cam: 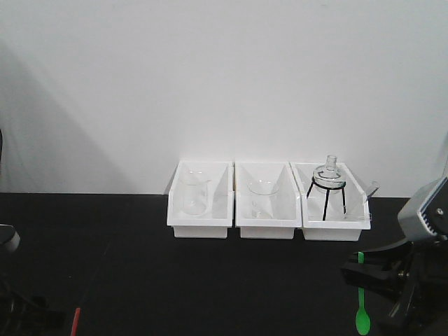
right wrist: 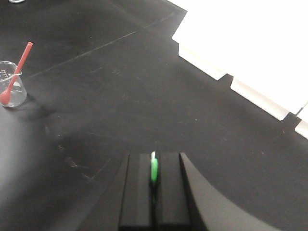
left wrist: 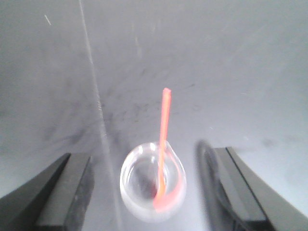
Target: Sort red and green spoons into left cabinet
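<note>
Green spoon (cam: 362, 308): slim bright plastic, thin straight handle, small oval bowl hanging down over the black table (cam: 210, 280). Three white bins (cam: 268, 203) stand at the table's back edge, well apart from it. Its handle is pinched flat in the right gripper (right wrist: 154, 161), pads closed on it. The left gripper (left wrist: 150, 183) is spread wide, jaws either side of a small glass beaker (left wrist: 134, 178), touching nothing. The red spoon (left wrist: 164, 125) stands tilted in that beaker, bowl down.
</note>
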Available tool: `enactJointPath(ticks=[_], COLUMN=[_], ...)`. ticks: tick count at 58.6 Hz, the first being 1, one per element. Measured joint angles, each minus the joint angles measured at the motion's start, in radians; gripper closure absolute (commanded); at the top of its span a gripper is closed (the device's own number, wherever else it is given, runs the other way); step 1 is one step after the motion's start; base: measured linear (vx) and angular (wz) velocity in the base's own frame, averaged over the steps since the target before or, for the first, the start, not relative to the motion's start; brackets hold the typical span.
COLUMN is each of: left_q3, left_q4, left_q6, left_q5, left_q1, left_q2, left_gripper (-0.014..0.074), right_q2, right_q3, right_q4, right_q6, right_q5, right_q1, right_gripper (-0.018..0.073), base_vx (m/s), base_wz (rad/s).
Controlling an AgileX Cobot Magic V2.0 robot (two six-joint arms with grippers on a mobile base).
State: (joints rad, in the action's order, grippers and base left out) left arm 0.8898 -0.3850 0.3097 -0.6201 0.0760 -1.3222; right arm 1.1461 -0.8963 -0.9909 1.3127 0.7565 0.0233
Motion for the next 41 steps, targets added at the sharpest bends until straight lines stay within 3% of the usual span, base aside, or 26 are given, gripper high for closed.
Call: enactJointPath(ticks=[22,41], left_q3=[0.011,0.012], left_q4=[-0.252,-0.293], left_q6=[0.284,0.339], left_q5=[0.051,0.139], left_q1=[0.0,0.0], left_q2=[-0.188,-0.271], left_gripper=[0.001,0.0021], right_q2=[0.0,0.0], right_q3=[0.0,0.0], right_q4=[0.0,0.0], right_q6=[0.0,0.0], right_q5=[-0.032,-0.035], right_q1=[0.0,0.0], right_gripper=[0.0564,0.0564], base_vx=[0.0,0.0], base_wz=[0.0,0.0])
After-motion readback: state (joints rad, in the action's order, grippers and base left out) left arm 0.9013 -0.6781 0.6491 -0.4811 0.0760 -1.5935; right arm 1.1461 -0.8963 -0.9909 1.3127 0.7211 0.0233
